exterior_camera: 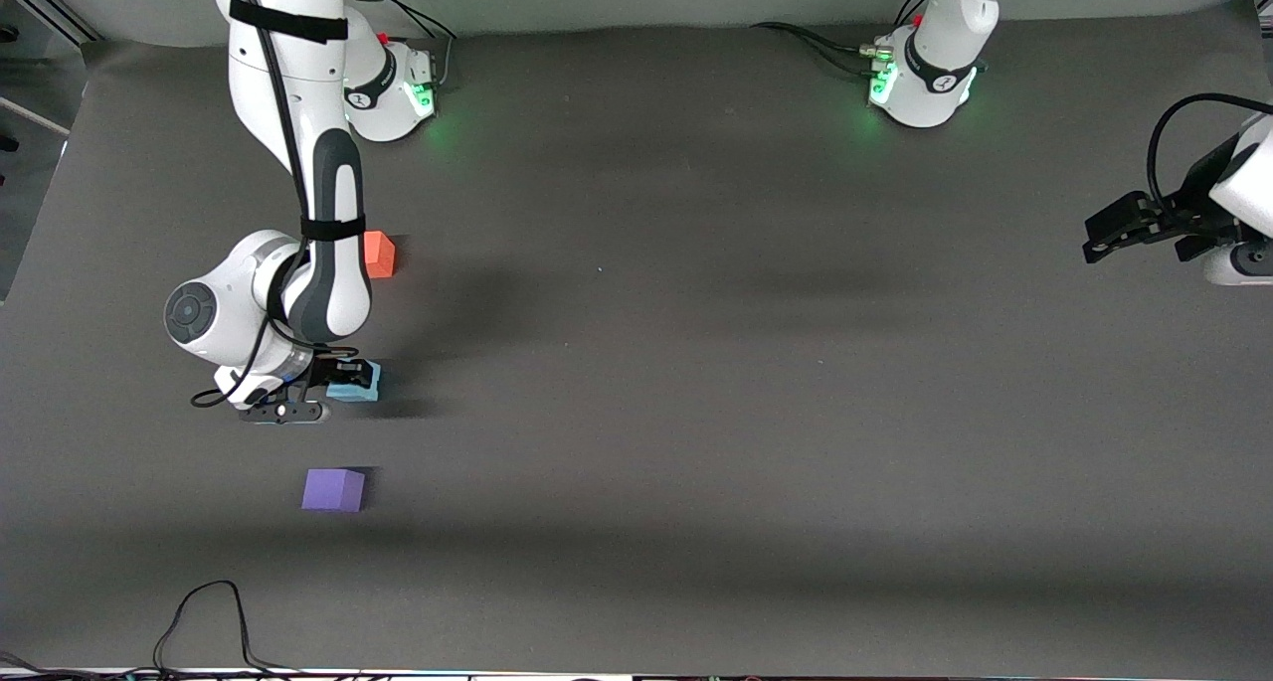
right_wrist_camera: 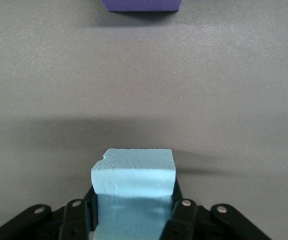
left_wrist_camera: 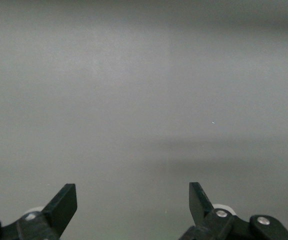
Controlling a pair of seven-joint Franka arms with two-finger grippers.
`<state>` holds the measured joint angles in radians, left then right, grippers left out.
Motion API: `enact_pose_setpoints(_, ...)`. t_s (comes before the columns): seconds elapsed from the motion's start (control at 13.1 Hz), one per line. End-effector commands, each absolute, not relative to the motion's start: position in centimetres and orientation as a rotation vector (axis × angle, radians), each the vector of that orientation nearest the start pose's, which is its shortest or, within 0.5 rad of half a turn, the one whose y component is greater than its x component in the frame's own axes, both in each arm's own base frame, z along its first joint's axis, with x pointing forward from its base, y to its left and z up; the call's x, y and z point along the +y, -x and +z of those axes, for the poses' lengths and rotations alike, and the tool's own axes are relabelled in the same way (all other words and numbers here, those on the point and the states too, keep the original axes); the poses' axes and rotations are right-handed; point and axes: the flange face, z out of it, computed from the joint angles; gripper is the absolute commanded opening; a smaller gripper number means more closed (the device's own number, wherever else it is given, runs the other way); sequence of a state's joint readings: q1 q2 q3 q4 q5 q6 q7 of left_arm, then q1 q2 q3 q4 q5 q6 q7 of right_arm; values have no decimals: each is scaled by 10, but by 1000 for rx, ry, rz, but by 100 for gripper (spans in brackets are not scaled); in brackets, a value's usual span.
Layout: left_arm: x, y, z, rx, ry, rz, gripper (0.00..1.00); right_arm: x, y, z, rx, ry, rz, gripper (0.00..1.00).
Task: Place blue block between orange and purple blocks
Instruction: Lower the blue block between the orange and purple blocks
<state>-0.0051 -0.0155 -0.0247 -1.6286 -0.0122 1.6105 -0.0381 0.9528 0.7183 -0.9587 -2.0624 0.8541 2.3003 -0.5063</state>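
Right arm's end of the table: the right gripper (exterior_camera: 338,388) is clamped on the blue block (exterior_camera: 355,391), its two fingers pressed against opposite faces of the cube. In the right wrist view the blue block (right_wrist_camera: 134,192) sits squarely between the fingers (right_wrist_camera: 180,215), with one upper corner of the block slightly chipped. The held block is over the table (exterior_camera: 696,363) in the stretch between the other two cubes.

The orange block (exterior_camera: 379,254) rests on the table, farther from the front camera than the held block and partly hidden by the right arm's forearm. The purple block (exterior_camera: 334,489) rests on the table nearer to the front camera. It also shows at the edge of the right wrist view (right_wrist_camera: 141,5), well apart from the blue block.

Left arm's end of the table: the left gripper (exterior_camera: 1119,232) waits high over the bare table top, well apart from all three cubes. In the left wrist view its fingers (left_wrist_camera: 64,205) stand spread wide with nothing between them, only bare table surface in sight.
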Motion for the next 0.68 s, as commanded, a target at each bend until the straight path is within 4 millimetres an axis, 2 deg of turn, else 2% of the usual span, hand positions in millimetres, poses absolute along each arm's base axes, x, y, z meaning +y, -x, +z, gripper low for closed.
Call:
enact_pose_setpoints(0.0, -16, -547, 614, -9, 3166, -16, 100, 14, -575, 202, 16, 3107, -3, 49)
enact_pose_setpoints(0.08, -16, -548, 613, -9, 3166, -14, 100, 14, -575, 201, 20, 3106, -3, 88)
enact_pose_setpoints(0.15, -16, -548, 613, -9, 3166, -14, 100, 15, -576, 202, 19, 3105, -5, 100)
enact_pose_setpoints(0.61, -15, -548, 613, -12, 3167, -14, 100, 22, -579, 214, 0, 3083, -32, 100)
